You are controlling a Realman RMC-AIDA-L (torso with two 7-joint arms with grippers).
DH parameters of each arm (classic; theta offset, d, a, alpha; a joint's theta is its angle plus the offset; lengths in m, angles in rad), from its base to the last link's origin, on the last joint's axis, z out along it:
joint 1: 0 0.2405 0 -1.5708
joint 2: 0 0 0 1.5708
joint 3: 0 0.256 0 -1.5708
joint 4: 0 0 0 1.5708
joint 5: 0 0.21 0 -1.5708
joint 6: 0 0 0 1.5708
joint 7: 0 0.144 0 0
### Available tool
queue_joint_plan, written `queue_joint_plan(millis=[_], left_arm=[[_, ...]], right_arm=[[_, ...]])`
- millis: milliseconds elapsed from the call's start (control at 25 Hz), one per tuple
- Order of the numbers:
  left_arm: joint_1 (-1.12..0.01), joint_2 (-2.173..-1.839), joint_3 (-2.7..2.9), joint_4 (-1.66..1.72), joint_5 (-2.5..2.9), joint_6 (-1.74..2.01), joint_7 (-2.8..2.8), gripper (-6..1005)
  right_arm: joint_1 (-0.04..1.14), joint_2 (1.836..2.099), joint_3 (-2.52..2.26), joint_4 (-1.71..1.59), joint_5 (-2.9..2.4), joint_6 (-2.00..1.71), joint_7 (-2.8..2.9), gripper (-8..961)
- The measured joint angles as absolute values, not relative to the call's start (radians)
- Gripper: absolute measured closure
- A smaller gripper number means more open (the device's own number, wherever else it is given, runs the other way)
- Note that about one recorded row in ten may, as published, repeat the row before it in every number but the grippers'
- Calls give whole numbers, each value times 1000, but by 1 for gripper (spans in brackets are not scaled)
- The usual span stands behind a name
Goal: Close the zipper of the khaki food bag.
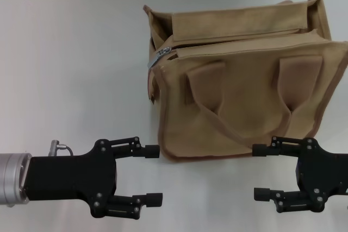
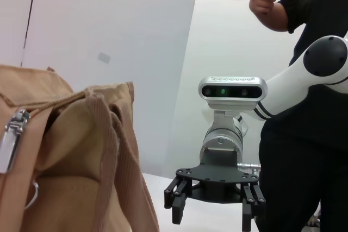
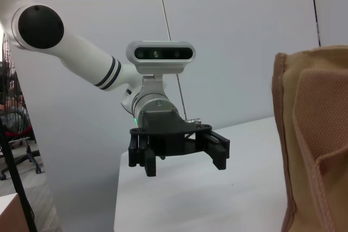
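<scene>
The khaki food bag [image 1: 244,96] stands on the white table, its front panel with one looped handle facing me. The zipper [image 1: 239,39] runs across its top, with the silver slider and pull tab [image 1: 160,57] at the bag's left end. The slider also shows in the left wrist view [image 2: 13,139]. My left gripper [image 1: 153,175] is open, low at the front left, just off the bag's lower left corner. My right gripper [image 1: 261,171] is open at the front right, below the bag's bottom edge. Neither touches the bag. The right wrist view shows the left gripper [image 3: 182,158] beyond the bag [image 3: 312,145].
The white table [image 1: 70,69] stretches left of the bag. A grey wall runs along the far edge. In the left wrist view a person in black [image 2: 304,107] stands behind the right arm.
</scene>
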State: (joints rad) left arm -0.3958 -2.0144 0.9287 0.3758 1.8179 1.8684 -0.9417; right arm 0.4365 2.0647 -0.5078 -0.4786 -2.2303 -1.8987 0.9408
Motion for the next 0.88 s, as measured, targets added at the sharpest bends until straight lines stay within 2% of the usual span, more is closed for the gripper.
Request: queue_joint_plan(millis=[760,880], left_arm=[[-399,-2013,922,377,1813,1882,-942,187],[-415,-2028,780,377,1803,1986,-934,186]], right_arm=[[448,2065,-500,-479,-2227,-1898,945,177],[445,2065,-501,-479,-2227,-1897,947,177]])
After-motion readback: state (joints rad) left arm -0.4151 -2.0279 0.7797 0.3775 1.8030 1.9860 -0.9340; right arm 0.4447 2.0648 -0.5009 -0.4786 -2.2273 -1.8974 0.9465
